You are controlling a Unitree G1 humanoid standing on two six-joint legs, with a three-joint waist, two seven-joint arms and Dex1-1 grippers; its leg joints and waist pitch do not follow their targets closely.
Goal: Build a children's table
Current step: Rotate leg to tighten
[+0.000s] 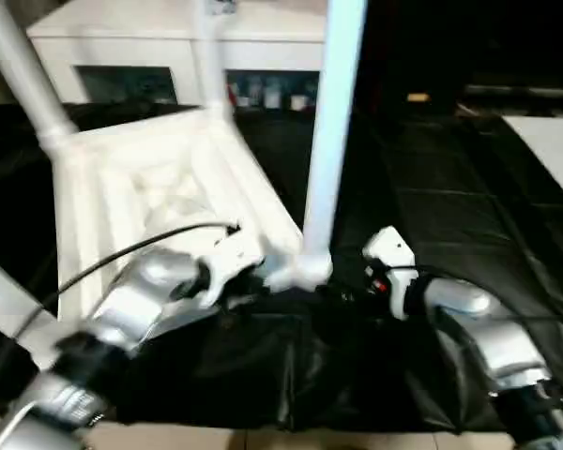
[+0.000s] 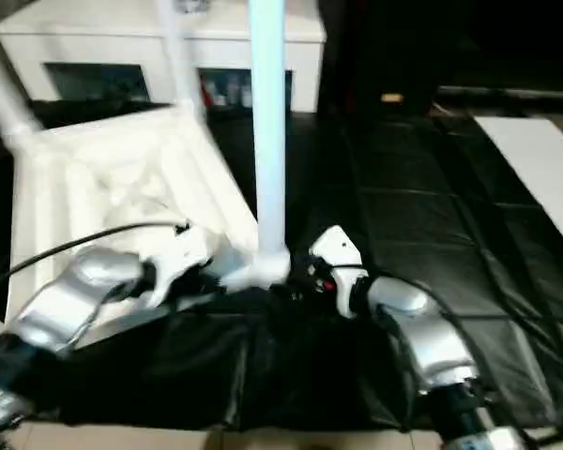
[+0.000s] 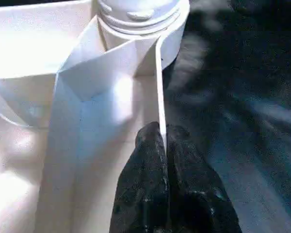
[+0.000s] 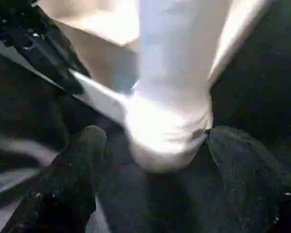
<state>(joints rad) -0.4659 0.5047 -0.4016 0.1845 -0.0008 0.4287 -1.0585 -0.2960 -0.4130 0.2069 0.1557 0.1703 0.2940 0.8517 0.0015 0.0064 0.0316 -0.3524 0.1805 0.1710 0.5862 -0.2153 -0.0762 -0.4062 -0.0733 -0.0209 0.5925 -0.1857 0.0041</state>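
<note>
Here, upturned table on black mat, left gripper pinched shut on its rim, right gripper spread open astride a leg base.

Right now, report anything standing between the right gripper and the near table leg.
Nothing visible does. The right gripper sits at the leg, one finger on each side of its base; the left gripper pinches the tabletop's rim.
</note>
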